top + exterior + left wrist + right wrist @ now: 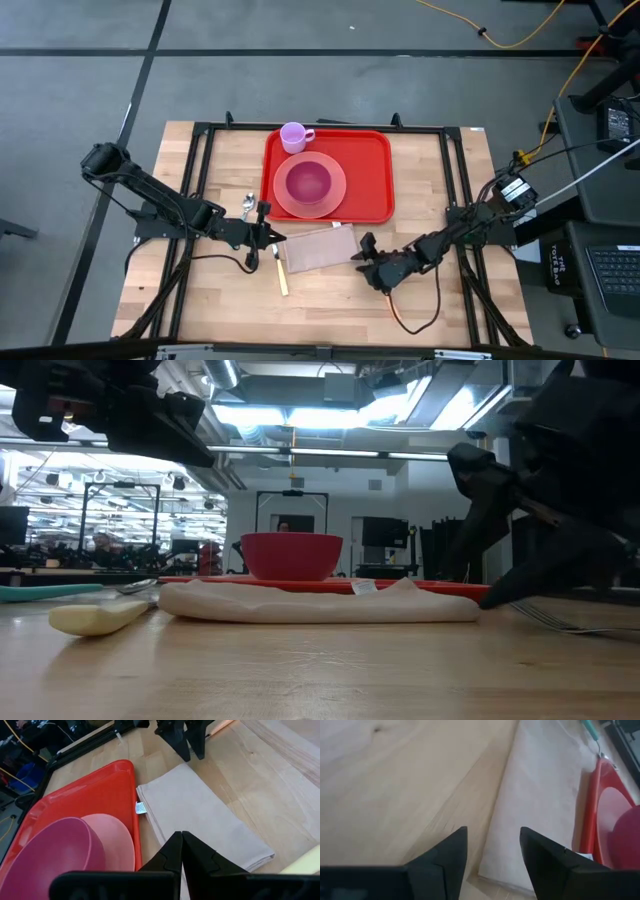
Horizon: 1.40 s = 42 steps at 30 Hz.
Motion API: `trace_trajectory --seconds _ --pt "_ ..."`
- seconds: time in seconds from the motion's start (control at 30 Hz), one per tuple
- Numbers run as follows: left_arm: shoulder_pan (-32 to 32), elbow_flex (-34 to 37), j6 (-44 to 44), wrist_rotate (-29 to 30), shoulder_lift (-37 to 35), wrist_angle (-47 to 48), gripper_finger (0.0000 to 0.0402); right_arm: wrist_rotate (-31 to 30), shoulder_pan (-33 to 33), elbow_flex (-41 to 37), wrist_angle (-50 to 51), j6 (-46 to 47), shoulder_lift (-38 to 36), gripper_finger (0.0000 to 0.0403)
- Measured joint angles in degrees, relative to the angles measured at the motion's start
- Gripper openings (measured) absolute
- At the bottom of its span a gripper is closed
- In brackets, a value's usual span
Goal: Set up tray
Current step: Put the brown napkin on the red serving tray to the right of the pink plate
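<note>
From above, the bright red rectangular plastic tray with rounded corners and a low rim lies at the upper centre of the frame, on the pale wooden slat table. On it sit a round pink plate carrying a deep magenta bowl, and a small lilac mug at its upper left corner. Just below the tray lies a folded beige cloth napkin, with a yellow-handled utensil to its left and a metal spoon above that. The left gripper sits at the napkin's left edge, fingers pressed together on nothing; the right gripper rests at the napkin's right edge, fingers partly open, below the tray's lower right corner.

At table height, the tray shows as a thin red line behind the napkin, the bowl rising above it; behind is a workshop with ceiling lights.

In the left wrist picture the tray fills the left, the napkin beside it, closed fingertips low centre.

In the right wrist picture the tray is at the right edge, the napkin ahead of the parted fingers.
</note>
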<state>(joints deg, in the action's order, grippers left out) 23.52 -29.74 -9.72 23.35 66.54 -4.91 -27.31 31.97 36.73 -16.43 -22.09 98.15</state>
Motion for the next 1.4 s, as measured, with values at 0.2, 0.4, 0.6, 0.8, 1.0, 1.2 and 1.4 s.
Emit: trace_trajectory --seconds 0.2,0.4,0.6,0.8,1.0,1.2,1.4 --pt "0.0 0.0 0.0 -0.1 0.0 0.0 0.0004 0.0 -0.2 4.0 10.1 7.2 0.0 0.0186" --pt "0.0 0.0 0.0 -0.7 0.0 0.0 0.0005 0.0 -0.8 8.7 23.3 11.4 0.0 0.0186" --pt "0.0 0.0 0.0 -0.8 0.0 0.0 0.0003 0.0 -0.7 9.0 27.5 11.5 0.0 0.0186" --pt "0.0 0.0 0.0 -0.7 0.0 0.0 0.0008 0.2 -0.8 9.0 29.0 13.3 0.0 0.0186" --pt "0.0 0.0 0.0 -0.7 0.0 0.0 0.0004 1.9 -1.8 9.0 27.6 12.6 0.0 0.0186" --pt "0.0 0.0 0.0 -0.7 0.0 0.0 0.0006 2.0 -2.8 8.9 25.3 9.6 0.0 0.0186" --pt "0.0 0.0 0.0 -0.7 0.0 0.0 0.0002 2.3 -2.9 8.9 23.5 5.4 0.0 0.0186"
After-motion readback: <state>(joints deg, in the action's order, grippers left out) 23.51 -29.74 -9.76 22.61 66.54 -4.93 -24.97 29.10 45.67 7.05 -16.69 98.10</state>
